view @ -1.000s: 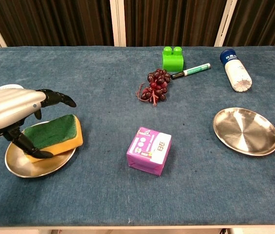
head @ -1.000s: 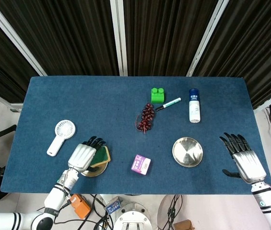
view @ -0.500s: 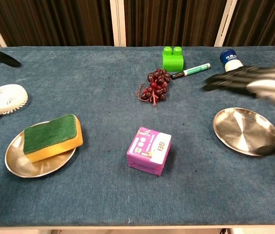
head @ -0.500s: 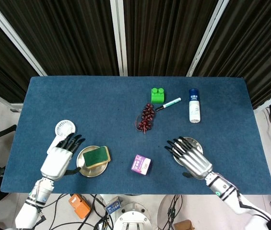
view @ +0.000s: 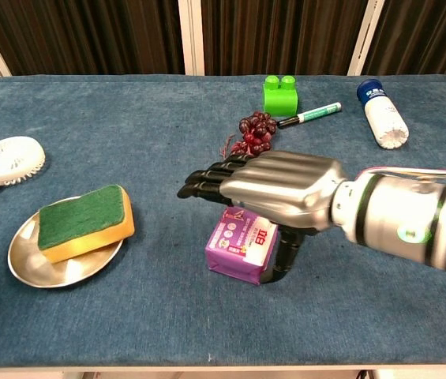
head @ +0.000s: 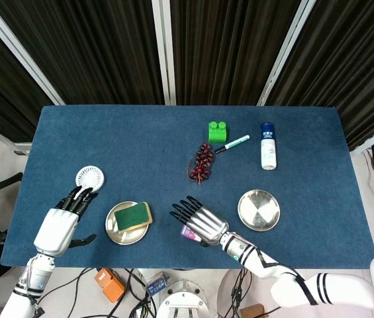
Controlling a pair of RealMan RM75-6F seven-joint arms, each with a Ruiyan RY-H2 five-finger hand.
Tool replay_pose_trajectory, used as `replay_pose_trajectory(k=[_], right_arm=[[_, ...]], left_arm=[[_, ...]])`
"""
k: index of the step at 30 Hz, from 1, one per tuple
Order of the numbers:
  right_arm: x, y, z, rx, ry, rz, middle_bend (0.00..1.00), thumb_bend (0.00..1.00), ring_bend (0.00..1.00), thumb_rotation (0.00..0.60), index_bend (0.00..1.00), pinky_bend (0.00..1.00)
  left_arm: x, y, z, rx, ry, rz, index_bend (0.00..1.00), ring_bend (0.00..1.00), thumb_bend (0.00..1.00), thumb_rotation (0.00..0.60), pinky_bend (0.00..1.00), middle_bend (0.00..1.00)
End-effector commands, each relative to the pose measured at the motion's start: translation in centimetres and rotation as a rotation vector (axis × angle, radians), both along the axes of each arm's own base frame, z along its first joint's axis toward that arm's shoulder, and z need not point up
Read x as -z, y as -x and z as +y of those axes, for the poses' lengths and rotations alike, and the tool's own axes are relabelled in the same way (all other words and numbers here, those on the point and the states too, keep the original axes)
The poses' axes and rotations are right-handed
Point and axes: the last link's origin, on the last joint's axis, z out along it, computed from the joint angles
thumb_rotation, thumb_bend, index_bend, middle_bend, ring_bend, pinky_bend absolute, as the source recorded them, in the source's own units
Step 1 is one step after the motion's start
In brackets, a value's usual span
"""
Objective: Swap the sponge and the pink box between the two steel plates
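Now the right hand (view: pixel 274 187) hangs palm-down right over the pink box (view: pixel 241 244), fingers stretched flat, thumb reaching down along the box's near right side — whether it touches, I cannot tell; nothing is held. The box sits on the blue table (head: pixel 140 142), between the two plates. To its left, the sponge (view: pixel 85 220) lies green-side up on the left steel plate (view: pixel 29 264); the right steel plate (head: pixel 259 210) sits bare. Out wide, the left hand (head: pixel 59 226) hovers open, fingers spread, beside the white hairbrush (head: pixel 89 177) — gripping nothing.
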Motion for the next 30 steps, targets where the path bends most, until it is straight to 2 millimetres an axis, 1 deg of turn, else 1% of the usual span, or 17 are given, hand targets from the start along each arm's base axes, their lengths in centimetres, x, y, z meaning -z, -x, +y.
replay_pose_trajectory(k=[1, 3, 4, 7, 8, 11, 13, 15, 17, 18, 21, 22, 24, 25, 26, 28, 30], right_arm=[[1.0, -0.6, -0.4, -0.009, -0.001, 0.033, 0.07, 0.27, 0.03, 0.600, 0.01, 0.15], [1.2, -0.5, -0.4, 0.001, -0.009, 0.044, 0.17, 0.30, 0.12, 0.600, 0.09, 0.29], [1.2, -0.5, -0.5, -0.001, -0.005, 0.047, 0.22, 0.31, 0.18, 0.600, 0.17, 0.36], [1.2, -0.3, -0.5, 0.006, 0.002, 0.056, 0.46, 0.35, 0.47, 0.600, 0.46, 0.65], [1.1, -0.3, -0.6, 0.001, 0.011, 0.059, 0.53, 0.35, 0.54, 0.600, 0.54, 0.72], [0.8, -0.2, -0.8, -0.006, 0.042, 0.052, 0.64, 0.36, 0.65, 0.600, 0.68, 0.83], [0.3, -0.2, -0.9, -0.013, 0.074, 0.034, 0.68, 0.36, 0.70, 0.600, 0.73, 0.87], [-0.6, -0.2, -1.2, -0.020, 0.118, 0.003, 0.71, 0.36, 0.72, 0.600, 0.77, 0.89], [-1.7, -0.1, -1.6, -0.019, 0.156, -0.021, 0.71, 0.37, 0.73, 0.600, 0.78, 0.90], [-2.6, 0.1, -1.9, -0.016, 0.184, -0.038, 0.71, 0.37, 0.73, 0.600, 0.78, 0.90], [-4.9, 1.5, -2.5, -0.002, 0.253, -0.043, 0.71, 0.37, 0.73, 0.600, 0.77, 0.90], [-5.7, 2.2, -2.7, 0.009, 0.272, -0.038, 0.71, 0.37, 0.73, 0.600, 0.77, 0.90], [-7.9, 4.7, -3.1, 0.048, 0.321, -0.013, 0.71, 0.37, 0.73, 0.600, 0.76, 0.89], [-8.5, 5.3, -3.1, 0.062, 0.330, -0.008, 0.72, 0.37, 0.73, 0.600, 0.75, 0.89], [-9.4, 6.6, -3.2, 0.092, 0.345, 0.001, 0.71, 0.37, 0.72, 0.600, 0.75, 0.89], [-10.6, 8.8, -3.4, 0.141, 0.357, 0.018, 0.71, 0.37, 0.71, 0.600, 0.74, 0.88], [-11.0, 10.5, -3.5, 0.175, 0.351, 0.044, 0.71, 0.37, 0.70, 0.600, 0.73, 0.87]], left_arm=[[0.0, 0.1, -0.2, 0.001, -0.001, 0.010, 0.13, 0.06, 0.00, 0.600, 0.29, 0.10], [0.0, 0.2, -0.2, -0.003, 0.000, 0.008, 0.13, 0.06, 0.00, 0.600, 0.29, 0.10], [0.0, 0.2, -0.2, -0.004, 0.000, 0.007, 0.13, 0.06, 0.00, 0.600, 0.29, 0.10], [0.0, 0.3, -0.1, -0.007, 0.002, 0.008, 0.13, 0.06, 0.00, 0.600, 0.29, 0.09], [0.0, 0.3, -0.1, -0.007, 0.002, 0.008, 0.13, 0.06, 0.00, 0.600, 0.29, 0.09], [0.0, 0.3, 0.0, -0.013, 0.000, 0.006, 0.13, 0.06, 0.00, 0.600, 0.29, 0.10], [0.0, 0.4, 0.1, -0.016, -0.002, 0.003, 0.13, 0.06, 0.00, 0.600, 0.29, 0.10], [-0.1, 0.5, 0.2, -0.018, -0.006, -0.002, 0.13, 0.06, 0.00, 0.600, 0.29, 0.10], [-0.3, 0.5, 0.2, -0.019, -0.011, -0.007, 0.13, 0.06, 0.00, 0.600, 0.29, 0.10], [-0.4, 0.6, 0.3, -0.019, -0.015, -0.010, 0.13, 0.06, 0.00, 0.600, 0.29, 0.10], [-0.6, 0.8, 0.2, -0.022, -0.021, -0.010, 0.13, 0.06, 0.00, 0.600, 0.29, 0.10], [-0.6, 0.9, 0.2, -0.023, -0.021, -0.010, 0.13, 0.06, 0.00, 0.600, 0.29, 0.10], [-0.7, 1.2, 0.2, -0.030, -0.020, -0.008, 0.13, 0.06, 0.00, 0.600, 0.29, 0.10], [-0.7, 1.2, 0.2, -0.031, -0.019, -0.008, 0.13, 0.06, 0.00, 0.600, 0.28, 0.10], [-0.6, 1.3, 0.3, -0.033, -0.016, -0.007, 0.13, 0.06, 0.00, 0.600, 0.28, 0.10], [-0.5, 1.5, 0.5, -0.034, -0.008, -0.006, 0.13, 0.06, 0.00, 0.600, 0.28, 0.10], [-0.3, 1.5, 0.7, -0.035, 0.001, -0.006, 0.13, 0.06, 0.00, 0.600, 0.28, 0.10]])
